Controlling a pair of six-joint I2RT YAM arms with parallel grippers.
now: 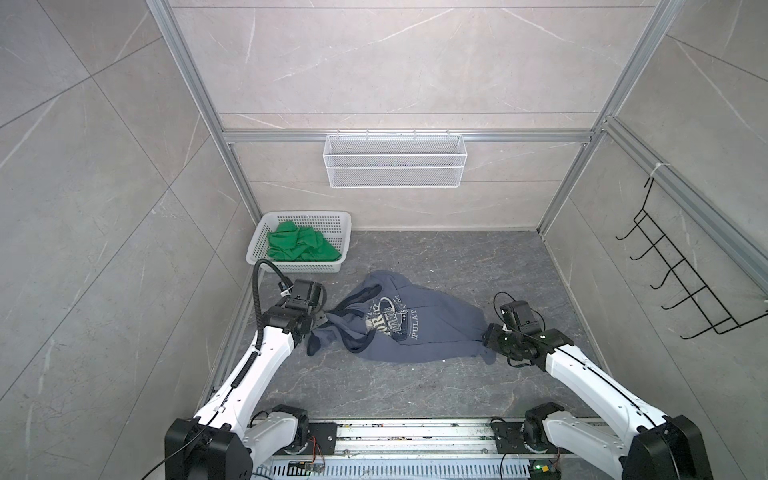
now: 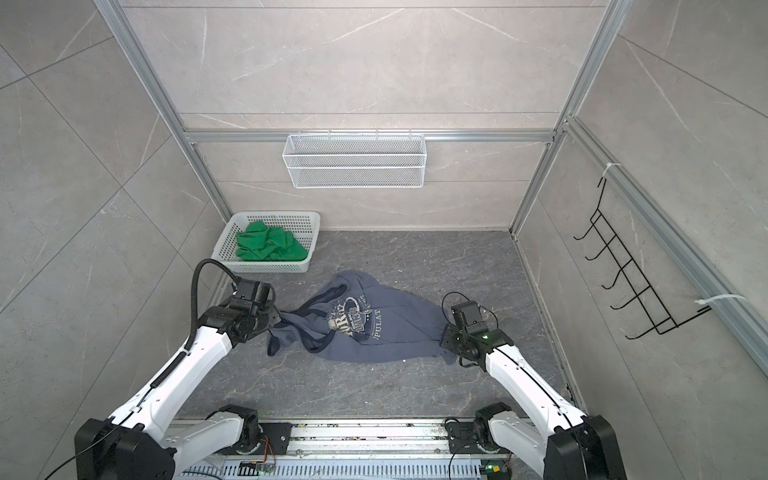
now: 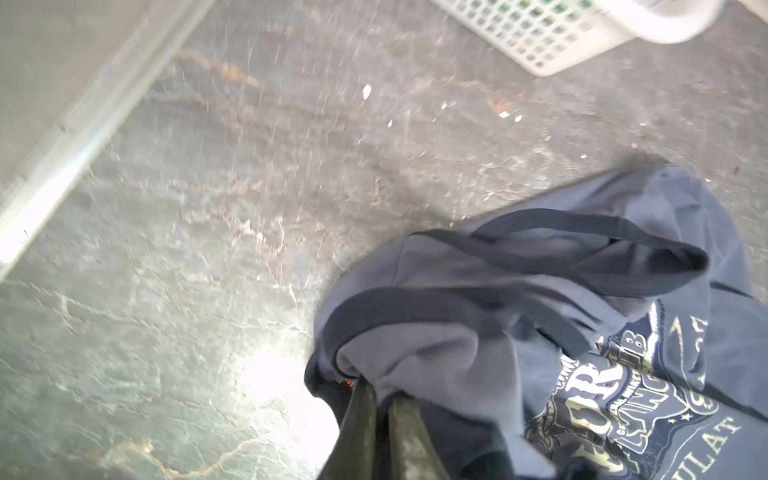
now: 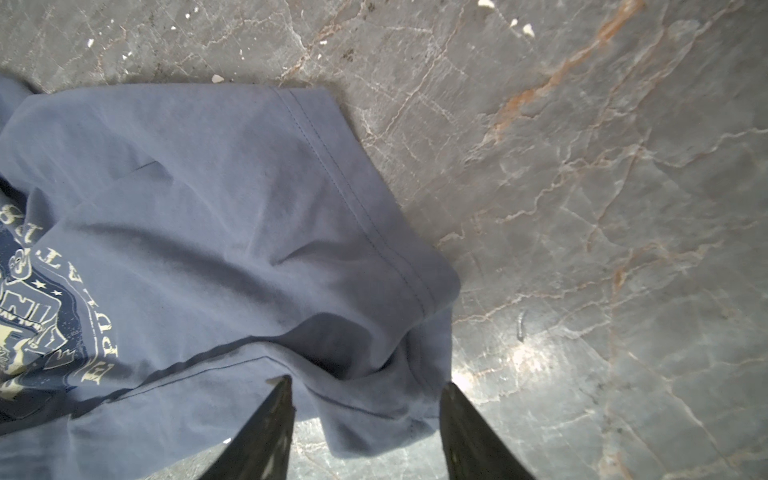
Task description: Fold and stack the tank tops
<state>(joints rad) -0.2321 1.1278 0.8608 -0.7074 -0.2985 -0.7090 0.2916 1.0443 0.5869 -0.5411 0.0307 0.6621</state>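
The slate-blue tank top (image 1: 419, 328) (image 2: 386, 328) lies crumpled on the dark stone floor between the two arms, print side up. My left gripper (image 1: 326, 322) (image 2: 277, 320) (image 3: 380, 390) is shut on a bunch of its cloth at the dark-trimmed strap end (image 3: 457, 303). My right gripper (image 1: 486, 334) (image 2: 444, 338) (image 4: 368, 384) stands open at the opposite hem, and a corner of the hem (image 4: 374, 407) hangs between its spread fingers. The green tank top (image 1: 301, 247) (image 2: 270, 247) sits crumpled in the white perforated basket (image 1: 307, 216) (image 2: 278, 216) at the back left.
A white wire basket (image 1: 395, 166) hangs on the back wall and a black hook rack (image 1: 681, 282) on the right wall. Aluminium frame posts border the floor. The arms' base rail (image 1: 415, 436) runs along the front. The white basket's corner (image 3: 540, 37) lies close to the left gripper.
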